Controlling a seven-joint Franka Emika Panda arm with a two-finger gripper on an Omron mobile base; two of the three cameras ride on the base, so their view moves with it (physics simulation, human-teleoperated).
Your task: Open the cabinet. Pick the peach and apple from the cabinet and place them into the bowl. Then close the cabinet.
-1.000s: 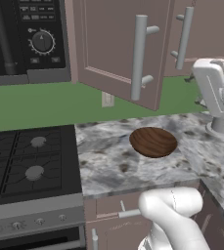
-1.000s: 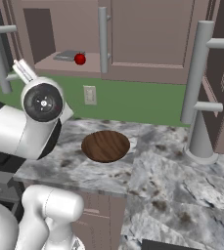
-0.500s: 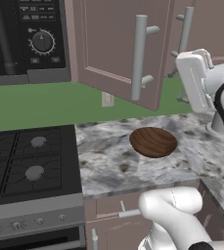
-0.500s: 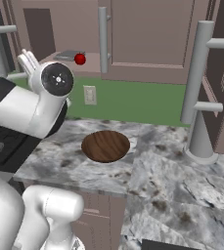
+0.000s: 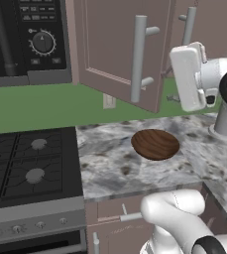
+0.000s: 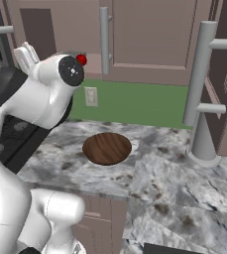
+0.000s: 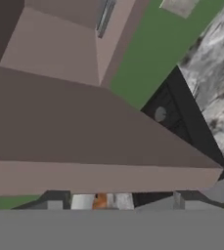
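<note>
- Cabinet [image 6: 144, 39]: mauve-brown wall unit above the desk, the left door swung open, the door beside it shut. In the left base view the open door [image 5: 120, 49] with its long grey bar handle [image 5: 139, 59] hangs out over the desk; in the right base view the shut door's bar handle [image 6: 199, 74] stands near the top middle.
- Apple [image 6: 81, 60]: small, bright red, sitting on the open cabinet's lower shelf, seen just past my wrist in the right base view.
- Peach [image 7: 100, 200]: not made out in any view now, so I cannot say how it sits.
- Bowl [image 5: 155, 144]: wide, shallow, dark wood, resting on the desk below the cabinet, nothing visible in it.
- Desk [image 6: 174, 183]: grey and white marbled stone, carrying the bowl.
- My hand [image 5: 189, 78]: raised to cabinet height at the right of the left base view, well above the bowl, reaching toward the cabinet opening.
- My jaws: both fingertips show in my hand view, wide apart, with nothing held between them.
- Stove [image 5: 26, 163]: black gas cooktop left of the desk.
- Microwave [image 5: 21, 39]: dark, with a round dial, mounted above the stove.
- Wall socket [image 6: 91, 96]: pale plate on the green wall behind the bowl.
</note>
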